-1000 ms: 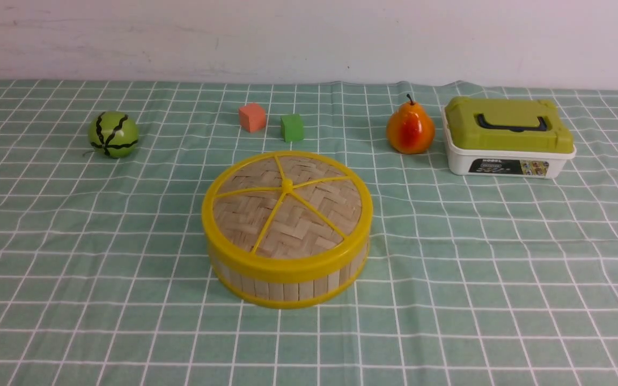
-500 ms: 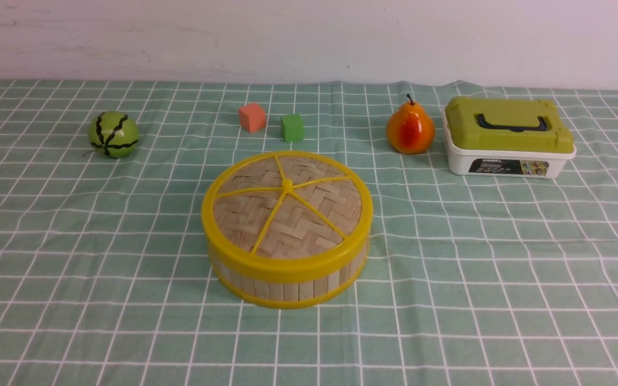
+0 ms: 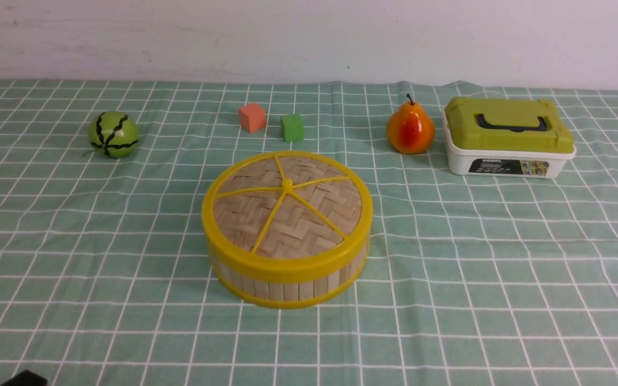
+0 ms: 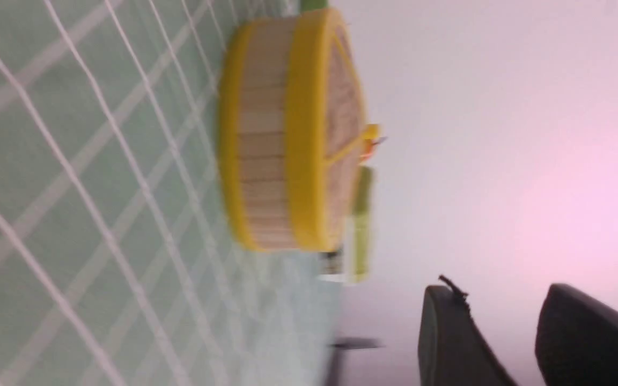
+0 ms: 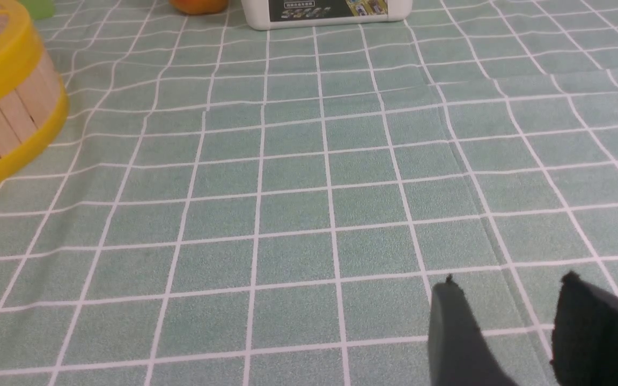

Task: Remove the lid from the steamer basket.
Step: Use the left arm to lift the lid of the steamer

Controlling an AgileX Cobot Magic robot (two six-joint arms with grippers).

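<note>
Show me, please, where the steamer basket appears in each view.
Front view: steamer basket at centre, lid on.
Left wrist view: steamer basket whole, seen sideways, blurred.
Right wrist view: steamer basket cut by the frame's edge.
Shared landmark: white box, beyond it in all three.

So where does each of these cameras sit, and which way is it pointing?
Front view: between the arms, facing forward over the green checked tablecloth at the round yellow-rimmed bamboo steamer basket, woven bamboo lid on; only a dark scrap of robot, lower left corner.
Left wrist view: on the left arm, low, rolled sideways, facing the basket's side; open left gripper shows.
Right wrist view: on the right arm, angled down over the cloth; open right gripper shows.
All three share the basket.
</note>
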